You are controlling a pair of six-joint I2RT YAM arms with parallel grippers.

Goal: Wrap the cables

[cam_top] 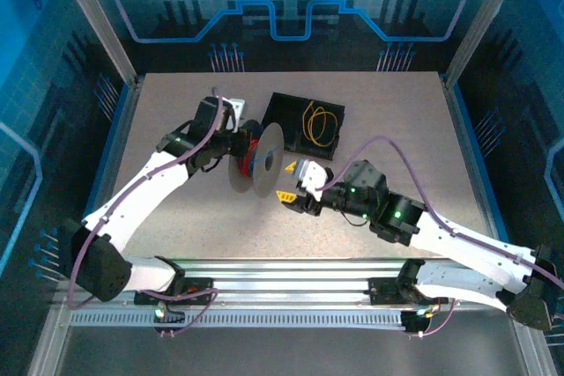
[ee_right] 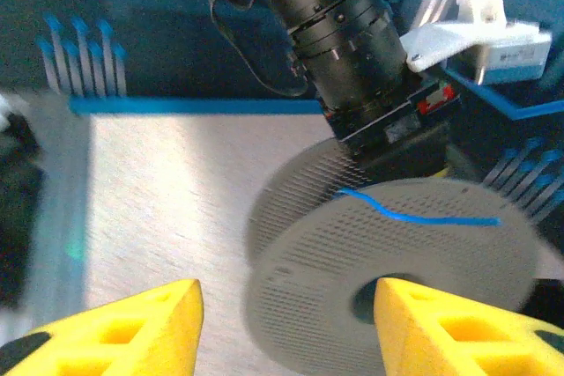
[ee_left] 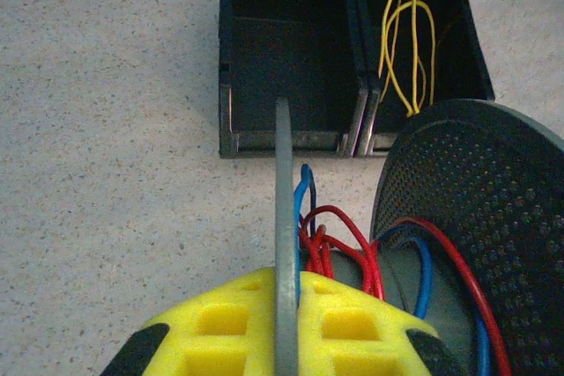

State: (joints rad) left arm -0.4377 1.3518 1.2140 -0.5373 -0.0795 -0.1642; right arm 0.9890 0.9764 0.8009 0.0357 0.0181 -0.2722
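Where the top camera looks down, the left tool [cam_top: 243, 149] meets a grey spool [cam_top: 267, 163] near the middle of the desk [cam_top: 176, 209], discs upright. The right tool [cam_top: 293, 186] sits just beside the spool's near right side. Red cable [cam_top: 255, 154] and blue cable [cam_top: 268, 165] show between the discs. Behind the spool is a black tray [cam_top: 289, 116] with two compartments. The yellow cable [cam_top: 319, 125] lies looped in the right one, well apart from the spool.

Left wrist: left tool [ee_left: 285, 292] clamped on the spool's near disc [ee_left: 285, 209], one yellow finger [ee_left: 352, 332] on each face. Red cable [ee_left: 344, 217] and blue cable [ee_left: 304, 187] are wound loosely round the hub, loops spilling up between the near disc and the perforated far disc [ee_left: 476, 200]. The tray [ee_left: 291, 140] is beyond, left compartment bare, yellow cable [ee_left: 412, 50] in the right.

Right wrist: right tool [ee_right: 286, 314] spread wide, yellow fingers [ee_right: 132, 328] holding nothing. The spool [ee_right: 352, 244] faces it, a strand of blue cable [ee_right: 414, 215] lying across the disc. The left arm's black wrist [ee_right: 344, 33] is above.
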